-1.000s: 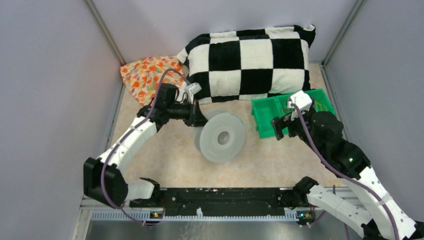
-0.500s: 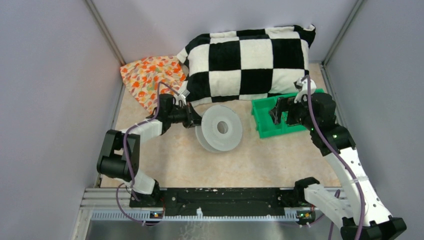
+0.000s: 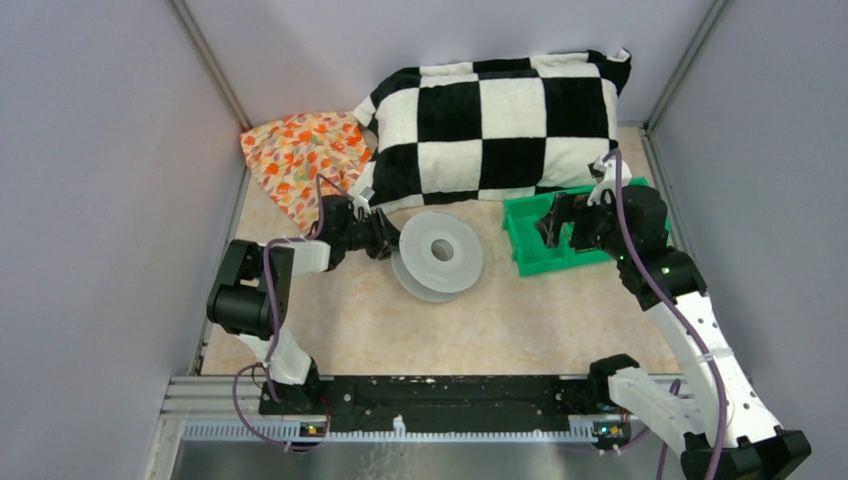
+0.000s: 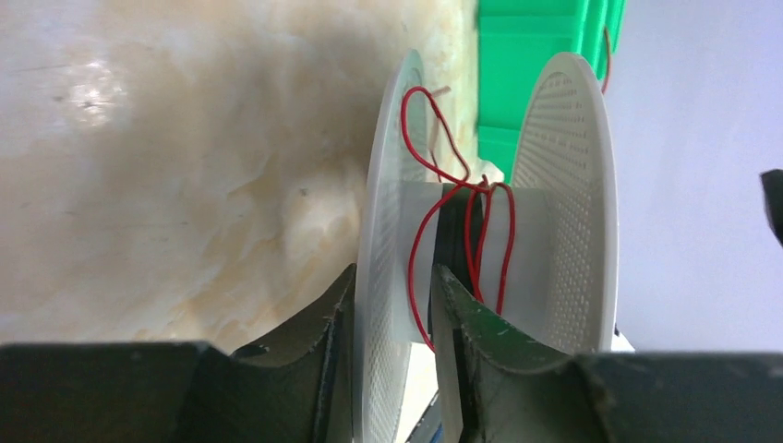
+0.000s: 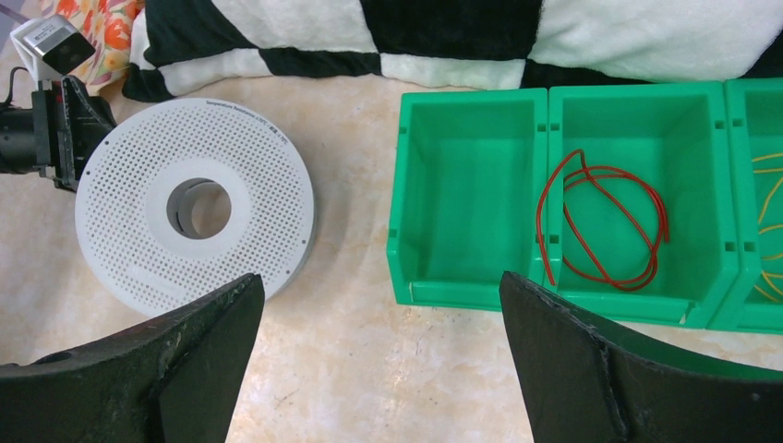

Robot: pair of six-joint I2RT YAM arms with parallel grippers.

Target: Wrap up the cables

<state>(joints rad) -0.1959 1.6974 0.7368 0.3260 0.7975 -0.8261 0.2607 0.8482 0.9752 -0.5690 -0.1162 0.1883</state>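
The left claw (image 3: pixel 386 238) is opening on the grey spool (image 3: pixel 440 255), which stands tilted on the table (image 3: pixel 480 330), its perforated face turned up and toward the arm bases.

Left wrist view only: the fingers (image 4: pixel 334 314) of the left claw (image 4: pixel 392 305) straddle the nearer flange of the spool (image 4: pixel 563 185), one outside it and one inside against the hub. A red cable (image 4: pixel 466 221) lies in loose loops around the hub between the two flanges, with one loop rising along the inner face of the nearer flange. The overhead view does not resolve this cable.

Right wrist view only: the right claw (image 5: pixel 377 286) is released, jaws spread wide, and hangs above the table between the spool (image 5: pixel 194 208) and the green bin (image 5: pixel 545 101). A loose red cable (image 5: pixel 600 226) lies coiled in the middle compartment. Yellow cables (image 5: pixel 771 194) show in the compartment at the right frame edge.

Overhead view: the right claw (image 3: pixel 555 222) is over the green bin (image 3: pixel 530 225). A checkered pillow (image 3: pixel 500 120) and an orange patterned cloth (image 3: pixel 300 150) lie along the far wall.
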